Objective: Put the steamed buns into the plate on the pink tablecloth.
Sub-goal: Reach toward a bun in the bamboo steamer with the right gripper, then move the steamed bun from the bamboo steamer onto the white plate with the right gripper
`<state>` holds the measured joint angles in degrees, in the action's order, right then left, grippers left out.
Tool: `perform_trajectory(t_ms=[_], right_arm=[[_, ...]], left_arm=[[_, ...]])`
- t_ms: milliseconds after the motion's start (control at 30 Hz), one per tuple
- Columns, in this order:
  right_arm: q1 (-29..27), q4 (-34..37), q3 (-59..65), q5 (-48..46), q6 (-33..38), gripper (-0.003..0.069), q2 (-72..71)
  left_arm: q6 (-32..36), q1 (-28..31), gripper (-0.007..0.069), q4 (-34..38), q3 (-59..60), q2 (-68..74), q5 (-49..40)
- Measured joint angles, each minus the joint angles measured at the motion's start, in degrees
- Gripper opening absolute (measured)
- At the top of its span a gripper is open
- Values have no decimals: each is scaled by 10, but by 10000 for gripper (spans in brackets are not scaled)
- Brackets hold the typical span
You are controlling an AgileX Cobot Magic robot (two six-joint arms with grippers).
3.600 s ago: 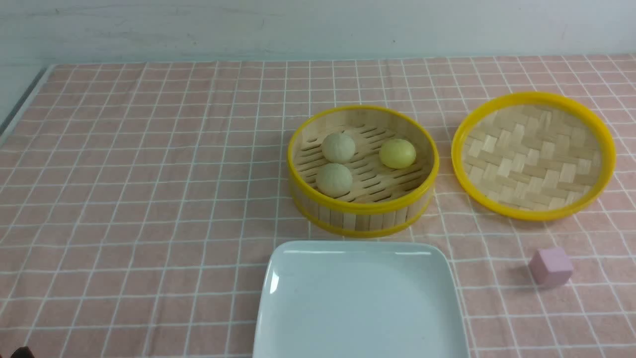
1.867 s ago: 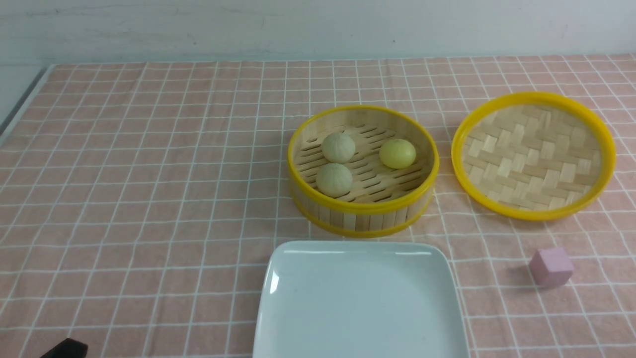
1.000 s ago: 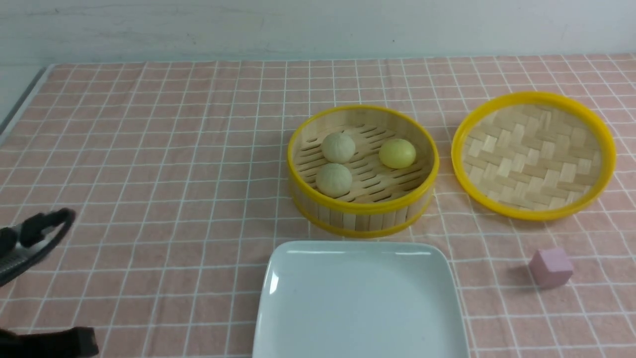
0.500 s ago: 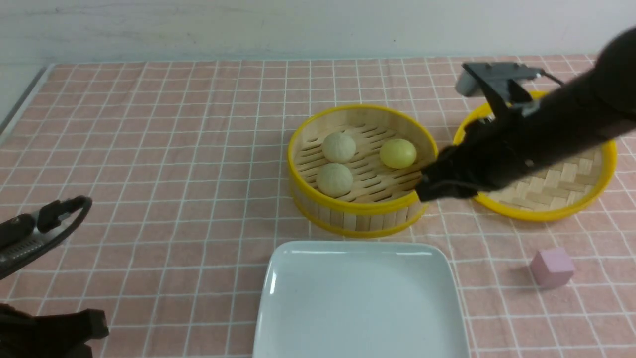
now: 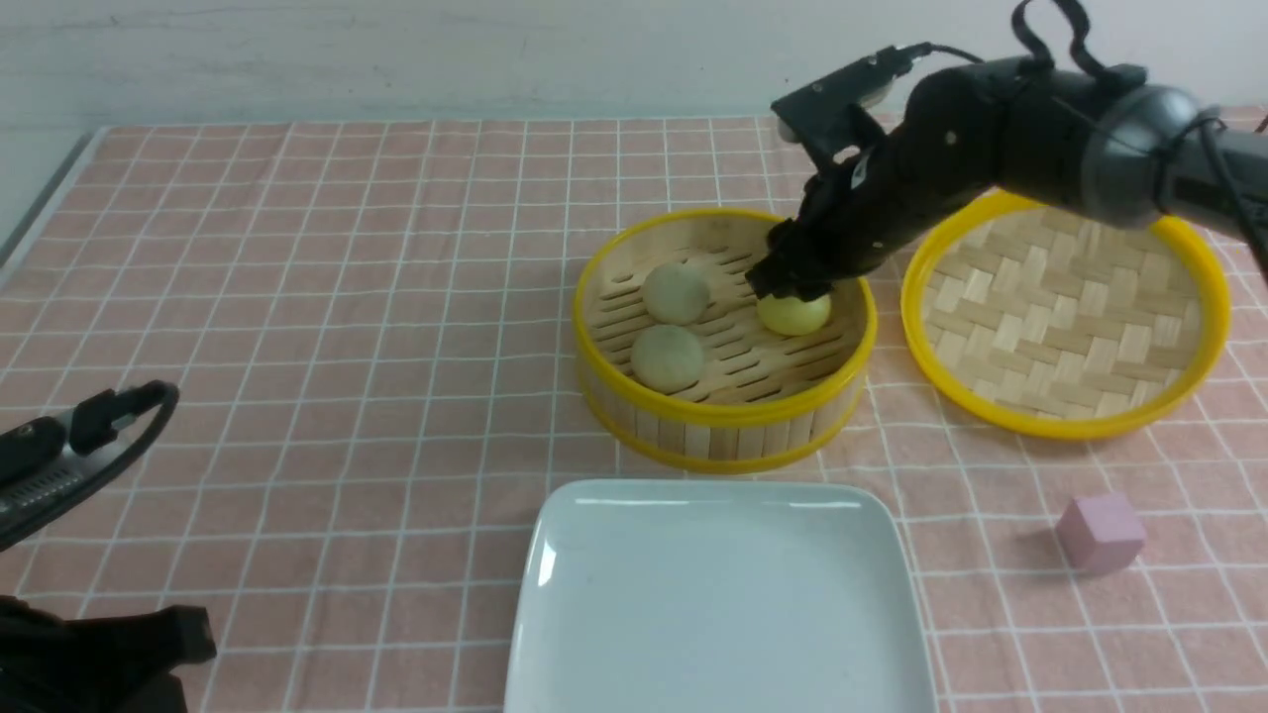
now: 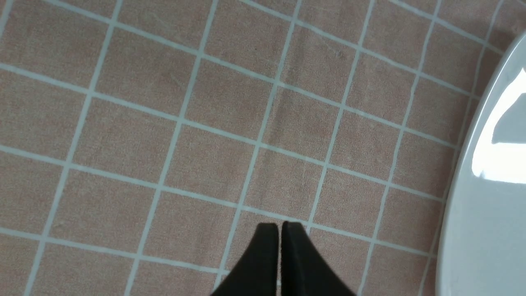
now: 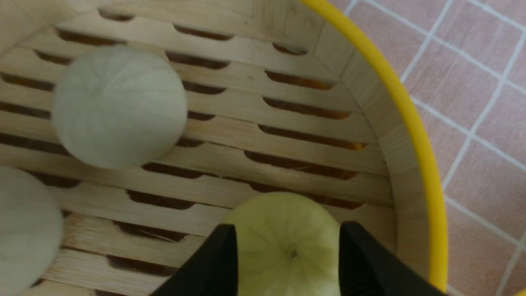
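Note:
Three steamed buns lie in the round bamboo steamer [image 5: 723, 416]: two beige-grey buns [image 5: 676, 293] [image 5: 667, 357] and a pale yellow bun [image 5: 795, 315]. My right gripper [image 5: 788, 292] reaches down into the steamer, open, with one finger on each side of the yellow bun [image 7: 287, 246]. The wrist view shows the beige buns [image 7: 119, 107] [image 7: 24, 226] beyond it. The white square plate [image 5: 718, 594] sits in front of the steamer on the pink tablecloth [image 5: 297, 297]. My left gripper [image 6: 280, 225] is shut and holds nothing, low at the near left [image 5: 193, 639], beside the plate's edge [image 6: 485, 230].
The woven lid [image 5: 1065, 307] with its yellow rim lies upturned right of the steamer. A small pink cube [image 5: 1100, 532] rests at the near right. The steamer's wall [image 7: 415, 135] stands close to my right gripper's outer finger.
My right arm swung in from the right, crossed the lid and came down over the yellow bun as its jaws opened. The left arm edged slightly up and forward.

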<state>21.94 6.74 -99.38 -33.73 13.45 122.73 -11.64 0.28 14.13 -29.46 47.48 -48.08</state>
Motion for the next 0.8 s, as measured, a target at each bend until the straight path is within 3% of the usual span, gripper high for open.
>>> perform_trajectory(t_ms=[133, 267, 300, 533, 667, 800], right_arm=[[0, 0, -2, -2, 0, 254, 13], [0, 10, -6, -22, 0, 42, 4], [0, 13, -6, -28, 0, 24, 0], [0, 28, -4, -188, -5, 11, -130], [1, 97, 34, -339, -36, 11, -240], [28, 131, 130, -344, -44, 11, -275]], left_arm=[[0, 0, 47, 0, 0, 0, 0], [0, 0, 54, 0, 0, 0, 0], [0, 0, 55, 0, 0, 0, 0], [0, 0, 61, 0, 0, 0, 0], [0, 0, 62, 0, 0, 0, 1], [-3, 0, 69, 0, 0, 0, 1]])
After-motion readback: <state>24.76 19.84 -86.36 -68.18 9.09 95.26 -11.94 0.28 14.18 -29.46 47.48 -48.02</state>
